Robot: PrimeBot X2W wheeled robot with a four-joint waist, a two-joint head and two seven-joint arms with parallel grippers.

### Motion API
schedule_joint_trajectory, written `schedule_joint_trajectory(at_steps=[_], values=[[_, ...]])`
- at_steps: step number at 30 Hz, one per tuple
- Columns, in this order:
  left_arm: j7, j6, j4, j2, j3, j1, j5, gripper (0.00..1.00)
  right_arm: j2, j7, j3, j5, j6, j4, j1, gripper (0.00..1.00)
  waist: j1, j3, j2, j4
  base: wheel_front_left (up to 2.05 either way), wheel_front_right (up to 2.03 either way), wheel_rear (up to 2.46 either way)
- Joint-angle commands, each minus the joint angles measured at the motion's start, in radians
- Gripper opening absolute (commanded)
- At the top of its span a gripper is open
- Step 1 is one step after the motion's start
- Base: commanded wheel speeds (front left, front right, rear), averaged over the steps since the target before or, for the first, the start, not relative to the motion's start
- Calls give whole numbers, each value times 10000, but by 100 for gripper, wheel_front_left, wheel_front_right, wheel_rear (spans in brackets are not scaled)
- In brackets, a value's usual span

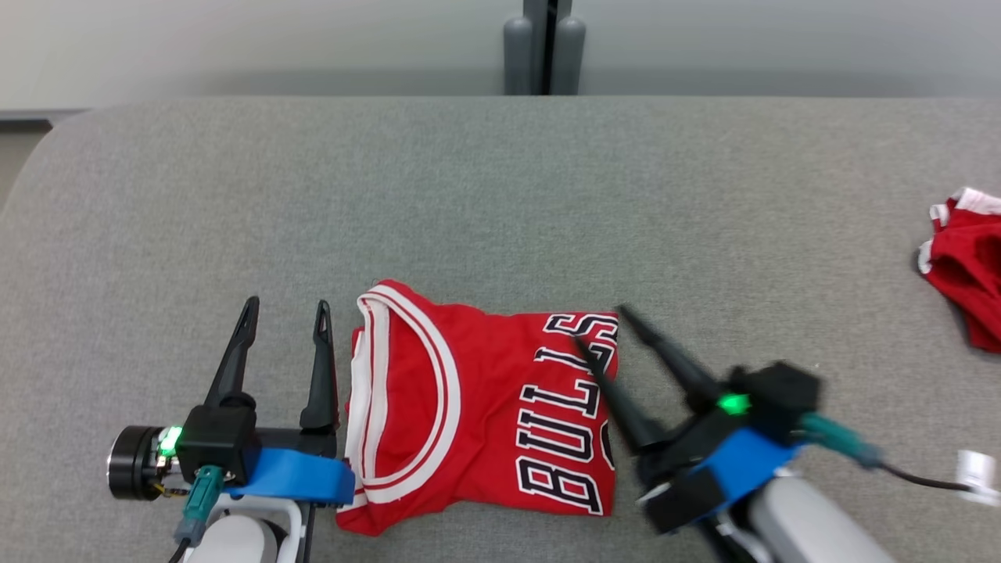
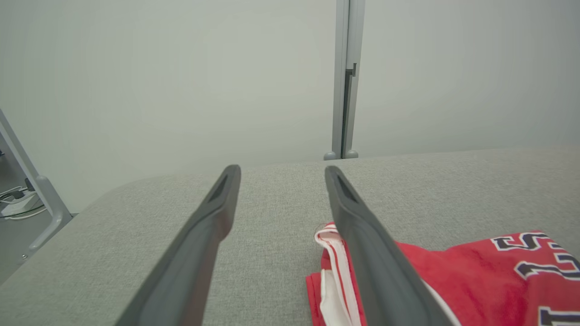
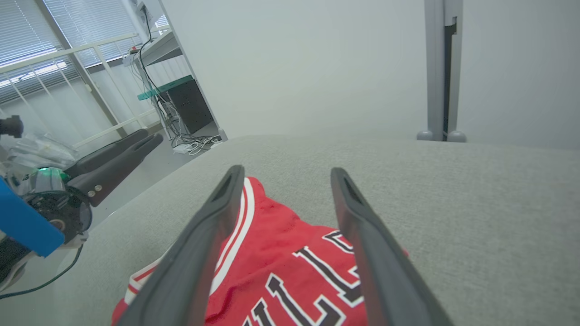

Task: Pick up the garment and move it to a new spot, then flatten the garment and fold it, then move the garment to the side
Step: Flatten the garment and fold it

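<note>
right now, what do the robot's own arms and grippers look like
The left gripper and right gripper match: two long tapering dark fingers on a black block with a green light, a blue bracket, a pale grey forearm. A teal connector with a dark cable plugs into each.

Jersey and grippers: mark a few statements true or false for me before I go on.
1. The jersey lies folded on the table. True.
2. The right gripper is shut on the jersey. False: its jaws stand open, over the jersey's right edge.
3. The left gripper is open, beside the jersey's left edge. True.
4. The jersey is the one red cloth on the table. False: a second red garment lies at the table's far right.
5. The lettering faces down, hidden. False: it shows on top, near the right gripper.
</note>
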Motion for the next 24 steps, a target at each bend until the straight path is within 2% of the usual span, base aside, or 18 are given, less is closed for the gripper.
schedule_joint_trajectory(at_steps=[1, 7, 11, 17, 24], values=[[-41, 54, 17, 92, 50, 149, 7, 100, -85, -54, -763, -310, 5, -376, 459, 100, 1, -254, 1, -198, 0, 0, 0], [-27, 155, -43, 264, 161, 504, -67, 100, 79, -52, -4004, -1533, 5, -1547, 1880, 100, 1, -731, 1, -515, 0, 0, 0], [30, 190, -67, 370, 180, 742, -111, 100, 327, 348, -5475, -2104, 5, -2159, 2741, 100, 1, -1079, 1, -680, 0, 0, 0], [115, 251, -30, 475, 148, 1320, -234, 100, 675, 1129, -6431, -2637, 5, -2752, 3855, 100, 1, -1783, 1, -882, 0, 0, 0], [287, 272, 2, 603, 28, 1954, -349, 100, 961, 1749, -6699, -2895, 5, -3231, 4686, 100, 1, -2384, 1, -983, 0, 0, 0]])
